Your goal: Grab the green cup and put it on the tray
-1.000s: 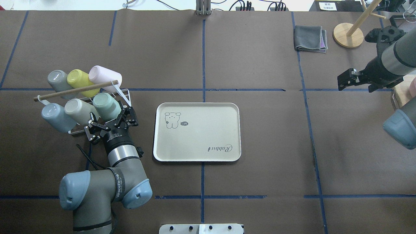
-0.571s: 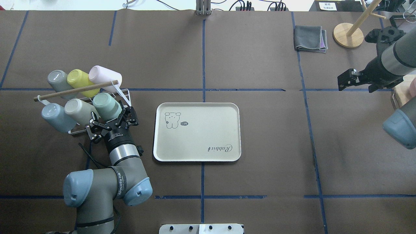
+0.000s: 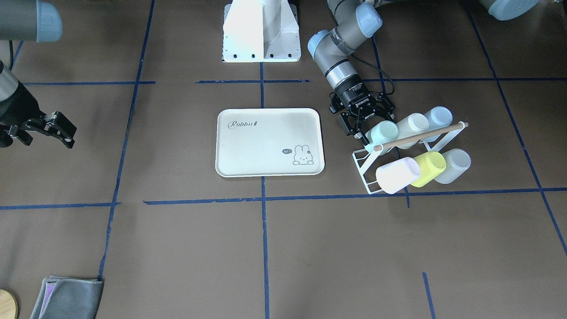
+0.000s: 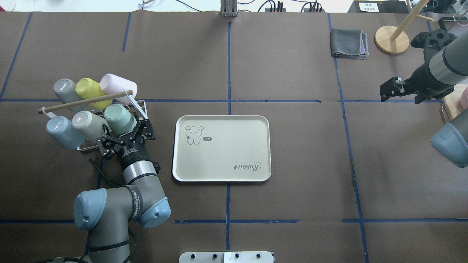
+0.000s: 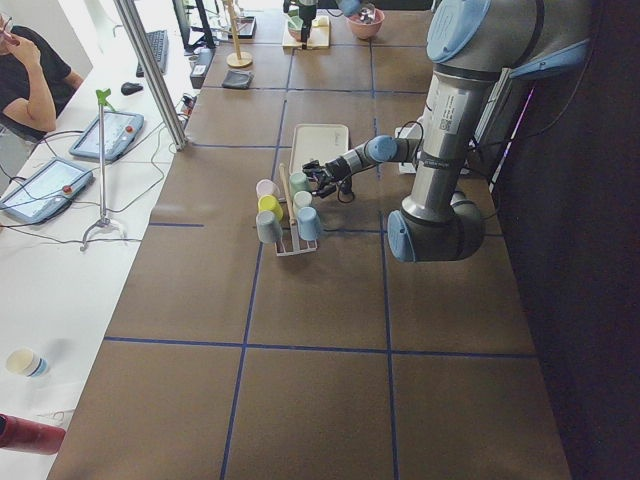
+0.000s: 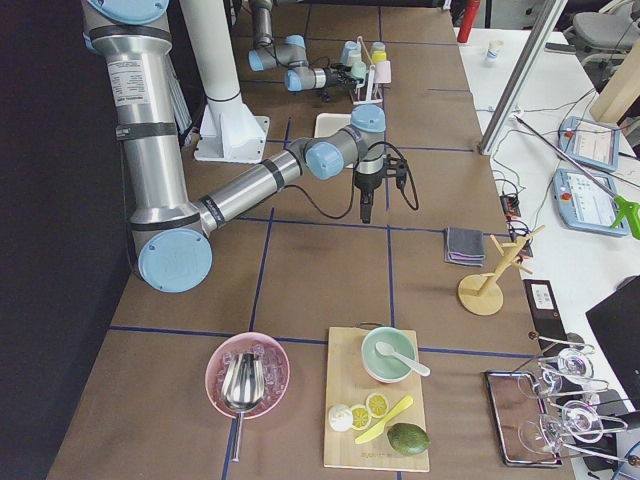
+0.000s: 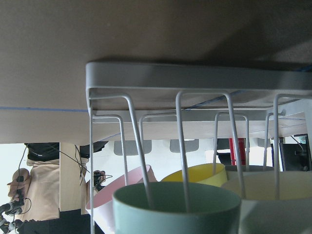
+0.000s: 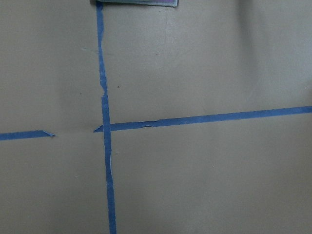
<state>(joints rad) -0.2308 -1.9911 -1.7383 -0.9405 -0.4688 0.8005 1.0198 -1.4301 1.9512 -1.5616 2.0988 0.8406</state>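
The green cup (image 4: 119,117) lies on its side in a white wire rack (image 4: 140,106), at the right end of the near row. It also shows in the front view (image 3: 384,131) and at the bottom of the left wrist view (image 7: 178,209), mouth toward the camera. My left gripper (image 4: 125,133) is open, its jaws spread on either side of the cup's mouth end and not closed on it (image 3: 367,120). The cream tray (image 4: 226,157) lies flat just right of the rack, with nothing on it (image 3: 266,146). My right gripper (image 4: 390,91) hangs open and empty far to the right.
The rack also holds a beige cup (image 4: 87,124), a pale blue cup (image 4: 60,131), a grey cup (image 4: 64,89), a yellow-green cup (image 4: 87,89) and a pink cup (image 4: 117,86), under a wooden rod (image 4: 84,101). A grey cloth (image 4: 349,43) and a wooden stand (image 4: 391,39) sit at the back right.
My left gripper has crept a little forward toward the green cup, still open. The right arm has not moved.
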